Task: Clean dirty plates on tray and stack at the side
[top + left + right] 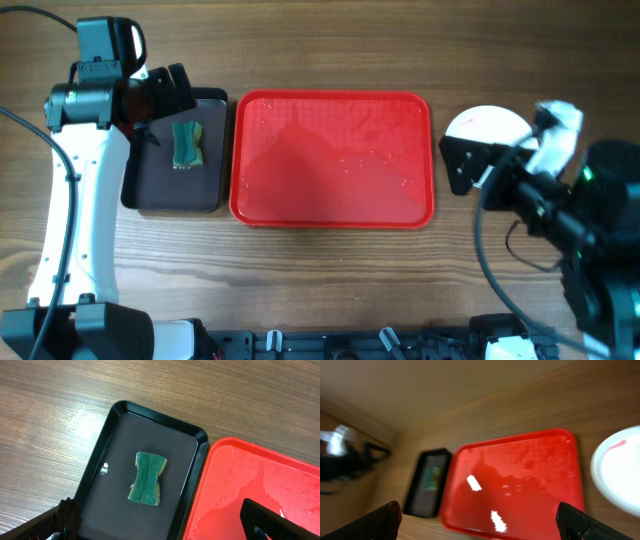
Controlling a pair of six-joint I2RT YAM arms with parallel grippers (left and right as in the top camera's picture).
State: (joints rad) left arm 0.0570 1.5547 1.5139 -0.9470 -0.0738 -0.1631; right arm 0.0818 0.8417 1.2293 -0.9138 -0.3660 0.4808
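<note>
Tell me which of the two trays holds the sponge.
The smaller black tray, left of the red tray: the green sponge lies in it, while the red one holds only wet patches.

The red tray [333, 160] sits mid-table, the white plate [487, 122] off its right end
The tray lies flat, long side running left to right, rounded corners and raised rim in view, and its floor is wet, with droplets and streaks of water catching the glare. The plate rests on the wood just beside the tray's right rim, apart from it, round and shallow, a faint red smear near its edge, partly hidden
</note>
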